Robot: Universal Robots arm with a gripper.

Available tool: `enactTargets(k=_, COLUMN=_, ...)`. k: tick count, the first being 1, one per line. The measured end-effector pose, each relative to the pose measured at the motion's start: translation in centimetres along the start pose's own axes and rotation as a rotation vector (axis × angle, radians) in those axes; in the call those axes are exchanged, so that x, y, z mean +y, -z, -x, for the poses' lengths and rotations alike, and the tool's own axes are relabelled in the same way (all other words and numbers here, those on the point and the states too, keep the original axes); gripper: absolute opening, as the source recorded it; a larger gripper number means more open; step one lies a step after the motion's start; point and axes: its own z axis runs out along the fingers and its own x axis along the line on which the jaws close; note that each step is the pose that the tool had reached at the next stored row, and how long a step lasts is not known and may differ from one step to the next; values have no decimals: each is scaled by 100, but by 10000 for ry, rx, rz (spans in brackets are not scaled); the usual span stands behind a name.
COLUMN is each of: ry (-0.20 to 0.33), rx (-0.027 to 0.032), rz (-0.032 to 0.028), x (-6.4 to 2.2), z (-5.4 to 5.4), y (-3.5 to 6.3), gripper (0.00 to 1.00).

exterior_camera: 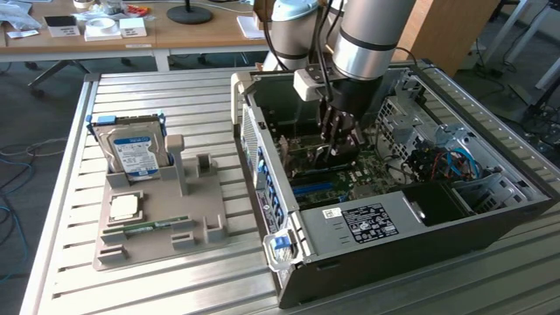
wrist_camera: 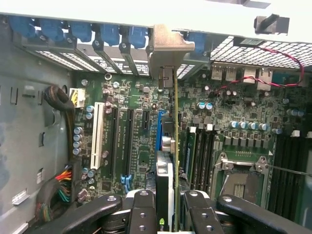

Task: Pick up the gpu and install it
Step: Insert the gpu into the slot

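My gripper (exterior_camera: 337, 141) reaches down into the open computer case (exterior_camera: 490, 216) and is shut on the gpu (exterior_camera: 308, 152). In the wrist view the gpu (wrist_camera: 171, 161) appears edge-on, a thin card standing upright over the green motherboard (wrist_camera: 131, 146), with my gripper (wrist_camera: 168, 212) at its near end and a black finger (wrist_camera: 141, 214) on either side. The card's metal bracket (wrist_camera: 165, 48) is still held up short of its place at the rear slot openings of the case. The card's lower edge is still clear of the blue slot (wrist_camera: 158, 126); it is not seated there.
On the table at the exterior view's left stands a grey holder (exterior_camera: 157, 239) with a silver hard drive (exterior_camera: 131, 147), a processor chip (exterior_camera: 125, 208) and a green memory stick (exterior_camera: 144, 228). Inside the case are cables (exterior_camera: 446, 161), a CPU socket (wrist_camera: 241, 178) and a white slot (wrist_camera: 97, 136).
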Motion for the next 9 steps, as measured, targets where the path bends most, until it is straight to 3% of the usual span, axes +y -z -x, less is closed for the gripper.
enactTargets(k=9, ry=-34, rx=0, rz=0, x=2, z=0, y=-36, gripper=27)
